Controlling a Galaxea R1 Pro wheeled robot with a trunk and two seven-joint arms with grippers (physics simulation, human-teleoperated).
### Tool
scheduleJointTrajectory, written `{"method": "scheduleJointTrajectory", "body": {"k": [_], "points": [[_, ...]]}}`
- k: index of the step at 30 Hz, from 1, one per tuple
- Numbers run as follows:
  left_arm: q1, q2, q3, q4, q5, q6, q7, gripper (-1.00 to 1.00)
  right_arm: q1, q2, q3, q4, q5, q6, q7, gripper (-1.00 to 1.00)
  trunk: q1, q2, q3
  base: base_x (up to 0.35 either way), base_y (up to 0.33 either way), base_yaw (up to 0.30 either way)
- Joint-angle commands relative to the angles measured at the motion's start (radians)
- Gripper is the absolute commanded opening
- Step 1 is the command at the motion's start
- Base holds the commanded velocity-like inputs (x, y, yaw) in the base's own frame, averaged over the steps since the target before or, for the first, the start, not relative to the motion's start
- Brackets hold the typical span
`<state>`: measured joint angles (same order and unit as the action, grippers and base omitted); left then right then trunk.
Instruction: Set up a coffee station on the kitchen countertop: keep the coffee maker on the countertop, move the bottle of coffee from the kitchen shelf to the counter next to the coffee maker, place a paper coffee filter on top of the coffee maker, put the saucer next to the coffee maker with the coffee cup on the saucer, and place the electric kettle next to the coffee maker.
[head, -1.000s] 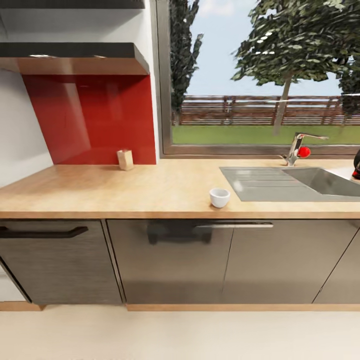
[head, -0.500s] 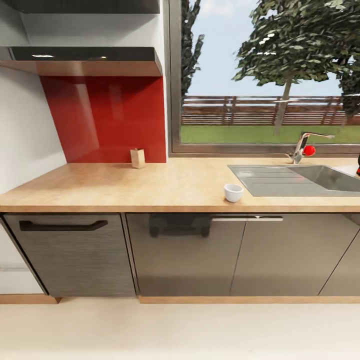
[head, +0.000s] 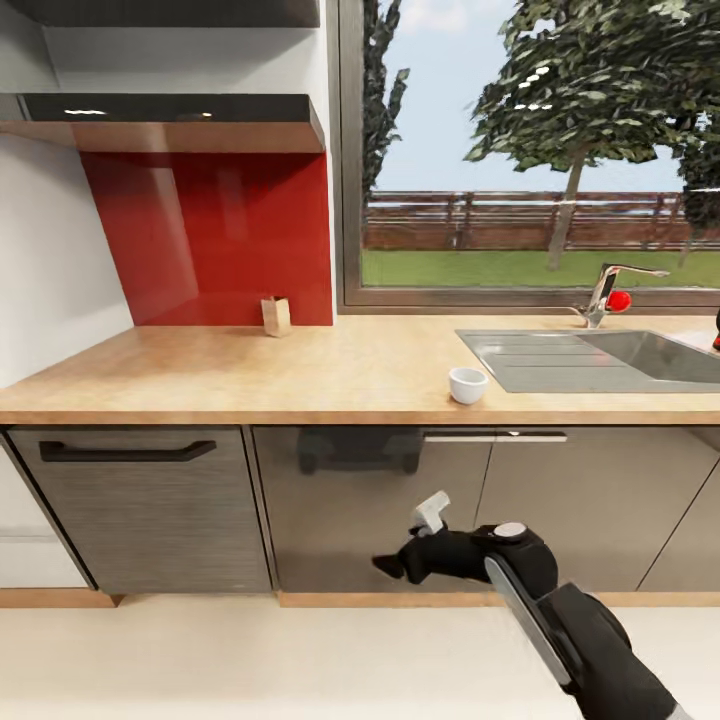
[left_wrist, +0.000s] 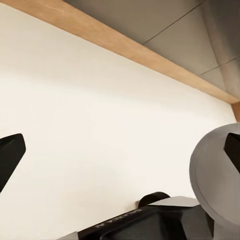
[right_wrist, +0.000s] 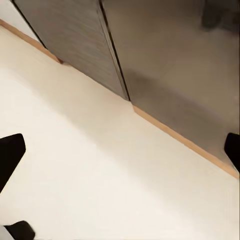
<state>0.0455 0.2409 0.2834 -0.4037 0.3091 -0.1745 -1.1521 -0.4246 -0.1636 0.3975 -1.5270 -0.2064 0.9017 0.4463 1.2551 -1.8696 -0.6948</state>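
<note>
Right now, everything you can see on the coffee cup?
The coffee cup is a small white rounded cup with a glossy, ceramic-looking finish. It stands upright with its mouth open, and the inside looks empty. No handle shows from this side. It sits directly on the kitchen countertop near the front edge, just left of the grey sink's drainer, apart from it. No saucer is under it, and nothing else touches it.

- The right gripper (head: 412, 540) has risen into the head view at 5 o'clock, before the cabinet doors (head: 370, 510).
- The camera has stopped panning.
</note>
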Motion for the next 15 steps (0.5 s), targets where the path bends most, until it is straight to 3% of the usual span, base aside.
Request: {"method": "scheduleJointTrajectory", "body": {"k": [1,4,7,10,12,15], "points": [[0.001,0.000,0.001,-0.001,0.001,-0.006,0.000,1.00,-0.065,-0.004,-0.008,-0.005,-0.008,0.042,0.027,1.00,0.000,0.000,-0.001,0.000,0.000,0.000],[0.001,0.000,0.001,-0.001,0.001,-0.006,0.002,1.00,-0.151,-0.016,-0.032,-0.008,-0.015,0.074,0.091,1.00,0.000,0.000,-0.001,0.000,0.000,0.000],[0.001,0.000,0.002,-0.001,0.001,-0.006,0.002,1.00,-0.277,-0.060,-0.061,-0.011,-0.019,0.097,0.183,1.00,0.000,0.000,-0.001,0.000,0.000,0.000],[0.001,0.000,0.002,-0.002,0.001,-0.005,0.002,1.00,-0.344,-0.085,-0.069,-0.011,-0.022,0.103,0.208,1.00,0.000,0.000,-0.001,0.000,0.000,0.000],[0.001,0.000,0.002,-0.002,0.001,-0.005,0.004,1.00,-0.471,-0.133,-0.074,-0.010,-0.034,0.108,0.233,1.00,0.000,0.000,-0.001,0.000,0.000,0.000],[0.001,0.000,0.002,-0.003,0.001,-0.005,0.004,1.00,-0.561,-0.162,-0.075,-0.008,-0.042,0.110,0.248,1.00,0.000,0.000,-0.001,0.000,0.000,0.000]]}}
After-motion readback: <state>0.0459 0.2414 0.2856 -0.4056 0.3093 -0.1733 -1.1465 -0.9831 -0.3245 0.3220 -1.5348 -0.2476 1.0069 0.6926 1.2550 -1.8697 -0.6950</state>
